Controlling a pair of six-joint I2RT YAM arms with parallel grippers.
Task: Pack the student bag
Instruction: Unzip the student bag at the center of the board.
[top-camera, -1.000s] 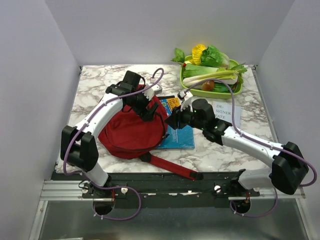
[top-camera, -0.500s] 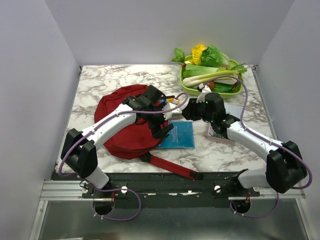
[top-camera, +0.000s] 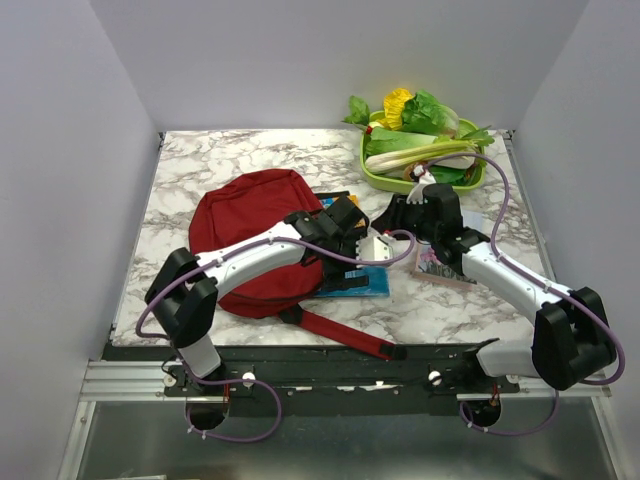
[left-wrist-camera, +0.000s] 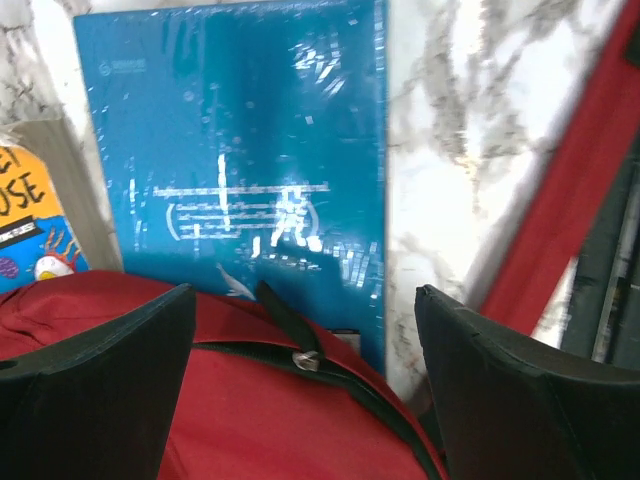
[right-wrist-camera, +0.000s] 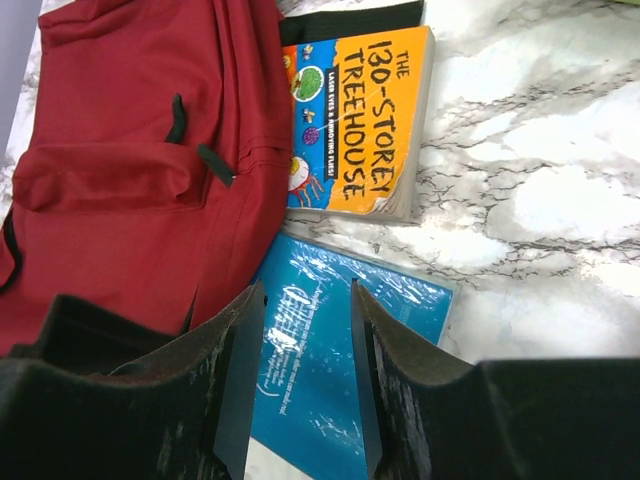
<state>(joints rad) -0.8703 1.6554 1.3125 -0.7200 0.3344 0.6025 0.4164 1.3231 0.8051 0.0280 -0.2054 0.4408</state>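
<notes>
Strap (top-camera: 340, 335) trailing along the near table edge, and the red student bag (top-camera: 245, 225) lies flat behind it, left of centre. My left gripper (left-wrist-camera: 305, 300) hangs over the bag's edge and the blue shrink-wrapped book (left-wrist-camera: 240, 170), fingers wide apart and empty. My right gripper (right-wrist-camera: 305, 300) hovers near the Treehouse paperback (right-wrist-camera: 360, 130), fingers narrowly apart, holding nothing. Vegetable tray (top-camera: 368, 165) sits far back.

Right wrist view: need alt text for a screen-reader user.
A dark red student bag lies on a marble table, with an orange paperback, "The 130-Storey Treehouse", and a glossy blue book along its right side. The right claw hangs open above them, holding nothing.
</notes>
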